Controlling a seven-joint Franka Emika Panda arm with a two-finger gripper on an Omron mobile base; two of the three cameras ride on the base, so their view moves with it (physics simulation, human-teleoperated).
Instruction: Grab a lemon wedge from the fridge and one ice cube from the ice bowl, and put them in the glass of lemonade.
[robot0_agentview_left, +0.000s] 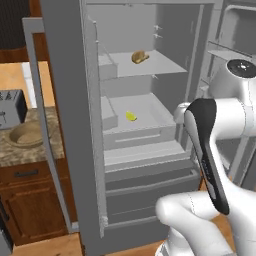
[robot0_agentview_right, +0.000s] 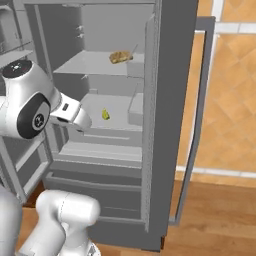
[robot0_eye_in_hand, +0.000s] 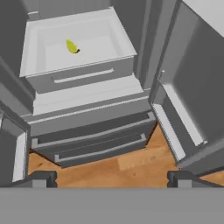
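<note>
- The fridge is tall and grey, and its doors are swung wide open.
- Inside, the lemon wedge lies in a pale, open drawer on the middle level. It is tiny, bright yellow and curved.
- In the right base view the lemon wedge sits near the middle of that drawer's floor, apart from the walls.
- In the hand view the lemon wedge is far up, slightly left of the middle of the drawer.
- On the shelf above the drawer lies a brown bread lump. It is bigger than the wedge.
- Below the drawer are a flat ledge and two lower fridge drawers, both pushed in.
- The gripper has its two dark tips far apart, so it is wide open. It holds nothing.
- The gripper hangs in front of the fridge, well apart from the lemon wedge, and looks down at the wood floor.
- The white arm reaches up in front of the open fridge.
- Left of the fridge is a stone counter with brown cupboards under it.
- On that counter stand a toaster and the ice bowl. The bowl is round, tan and shallow, just in front of the toaster.
</note>
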